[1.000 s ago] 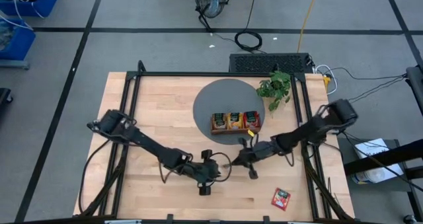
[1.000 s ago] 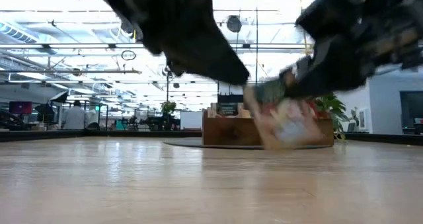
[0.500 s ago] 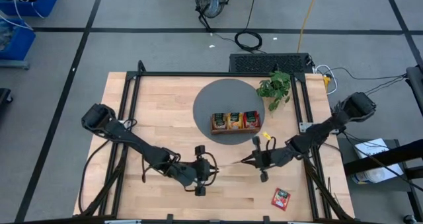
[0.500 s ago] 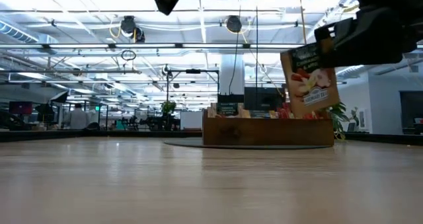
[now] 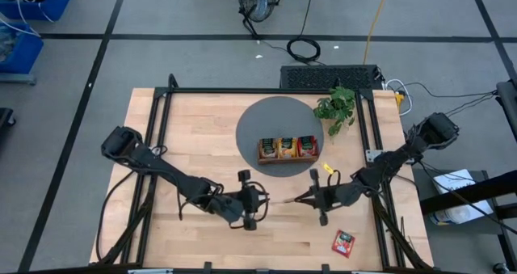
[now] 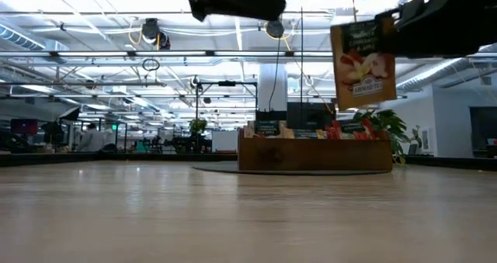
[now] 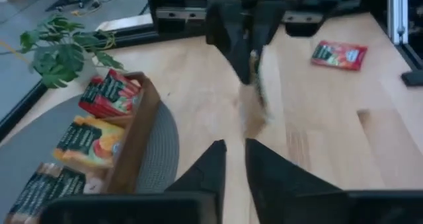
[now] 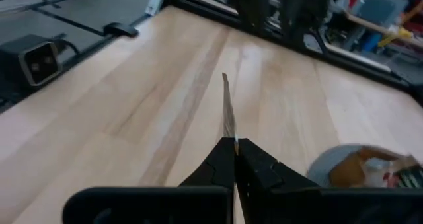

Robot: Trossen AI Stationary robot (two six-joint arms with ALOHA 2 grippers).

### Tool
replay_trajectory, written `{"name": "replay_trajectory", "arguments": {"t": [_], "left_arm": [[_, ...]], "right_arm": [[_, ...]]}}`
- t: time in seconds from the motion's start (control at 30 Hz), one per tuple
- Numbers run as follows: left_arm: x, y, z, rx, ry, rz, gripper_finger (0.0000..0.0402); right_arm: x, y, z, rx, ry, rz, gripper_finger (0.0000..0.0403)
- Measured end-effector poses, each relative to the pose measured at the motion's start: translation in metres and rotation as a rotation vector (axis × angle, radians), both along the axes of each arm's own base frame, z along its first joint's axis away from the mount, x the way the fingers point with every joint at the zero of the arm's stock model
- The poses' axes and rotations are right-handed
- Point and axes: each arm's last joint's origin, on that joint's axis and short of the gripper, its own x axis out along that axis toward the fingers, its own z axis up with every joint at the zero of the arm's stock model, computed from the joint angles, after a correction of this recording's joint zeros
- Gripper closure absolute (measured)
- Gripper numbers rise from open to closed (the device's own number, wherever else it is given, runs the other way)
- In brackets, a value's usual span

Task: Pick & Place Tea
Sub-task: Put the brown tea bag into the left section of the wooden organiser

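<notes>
Tea sachet (image 6: 363,63) upright, edge-on in right gripper (image 8: 234,145)

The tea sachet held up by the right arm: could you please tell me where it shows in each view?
High view: the held sachet is a thin edge-on sliver at the right gripper, below the wooden tray.
Low view: upper right, hanging above the tray.
Left wrist view: a blurred strip at centre, right of the tray.
Right wrist view: edge-on, rising from the shut fingers.
Shared landmark: the tray.
</notes>
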Motion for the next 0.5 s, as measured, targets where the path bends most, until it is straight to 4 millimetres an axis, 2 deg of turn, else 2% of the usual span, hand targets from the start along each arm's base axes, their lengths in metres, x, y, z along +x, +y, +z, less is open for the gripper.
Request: {"name": "replay_trajectory", "arguments": {"t": [0.1,0.23,0.37,0.5], "left_arm": [[0.006,0.002,-0.006,0.012,0.004,-0.018,0.0296],[0.015,0.007,-0.017,0.007,0.000,-0.005,0.0220],[0.024,0.014,-0.022,-0.096,-0.014,-0.038,0.0149],[0.030,0.016,-0.023,-0.175,-0.014,-0.141,0.0103]], "right_arm": [[-0.002,0.003,0.001,-0.023,-0.011,0.025,0.0403],[-0.001,0.004,0.002,-0.019,-0.020,0.025,0.0403],[-0.001,0.004,0.001,-0.013,-0.024,0.024,0.0403],[0.002,0.006,-0.002,-0.004,-0.032,0.023,0.0403]]}}
